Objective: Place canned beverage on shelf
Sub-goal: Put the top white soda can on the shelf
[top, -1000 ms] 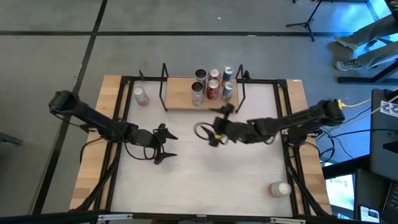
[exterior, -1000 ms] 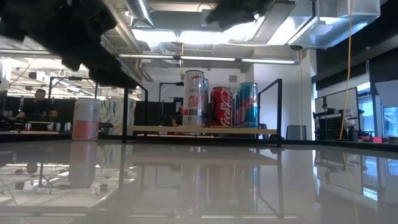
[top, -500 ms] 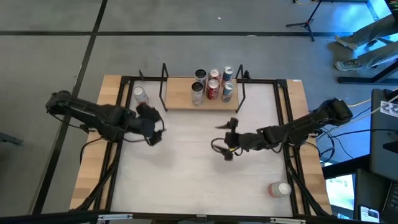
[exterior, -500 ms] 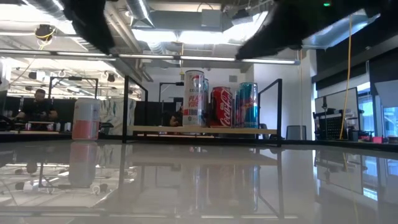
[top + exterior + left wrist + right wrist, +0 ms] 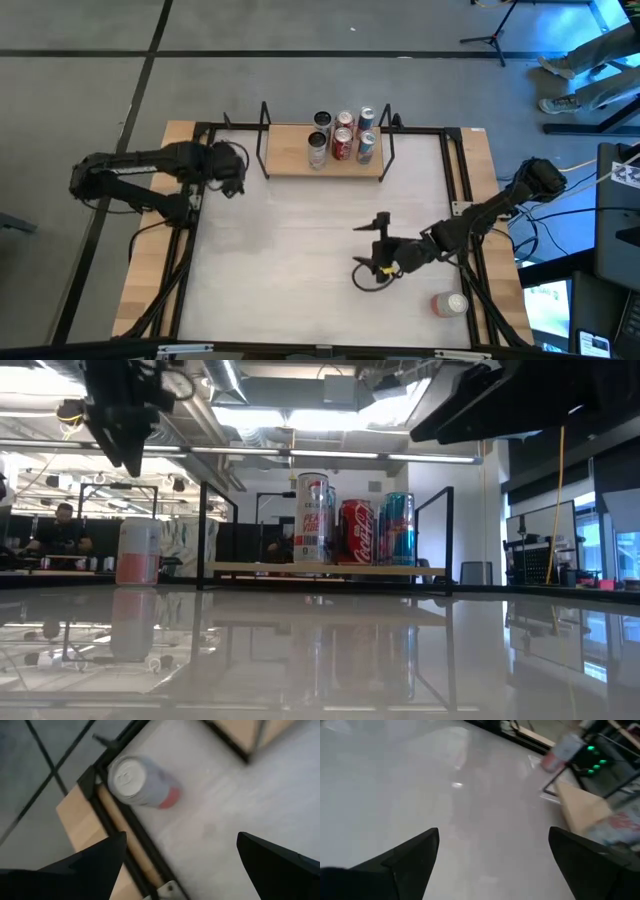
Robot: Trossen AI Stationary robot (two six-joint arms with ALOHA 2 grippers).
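Tabletop's corner can apparently sits below left end effector.

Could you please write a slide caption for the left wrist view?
Left gripper, open, hovers above an upright pink-and-silver can standing beside the black table frame.

Bright ceiling lights glare, tabletop mirror-glossy; right wrist view blurred, perhaps motion.

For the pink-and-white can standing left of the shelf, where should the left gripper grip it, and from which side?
Grip the pink-and-white can around its side wall, about mid-height, likely coming down from above, where the open left gripper already hovers. It stands upright, its round lid showing, apart from the shelf, with the table's black frame bar close beside it.
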